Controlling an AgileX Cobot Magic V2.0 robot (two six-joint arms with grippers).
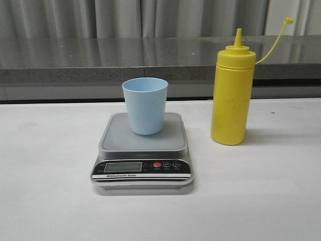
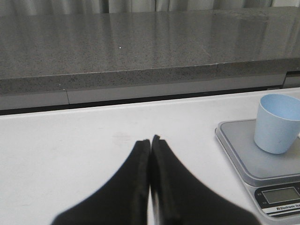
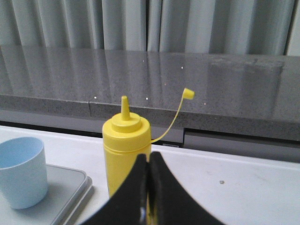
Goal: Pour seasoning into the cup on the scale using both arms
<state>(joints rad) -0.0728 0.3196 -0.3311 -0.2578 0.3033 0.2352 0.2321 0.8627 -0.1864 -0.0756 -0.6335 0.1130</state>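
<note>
Two pincers sat pressed closed and empty. The right pincer [image 3: 148, 161] faced the seasoning [image 1: 231, 95], which stood upright on the surface [image 1: 50, 201] just right of the scale [image 1: 143, 150], long axis vertical, nearer that arm. The left pincer [image 2: 150, 143] lay left of the cup [image 1: 145, 104] standing on the scale.
</note>
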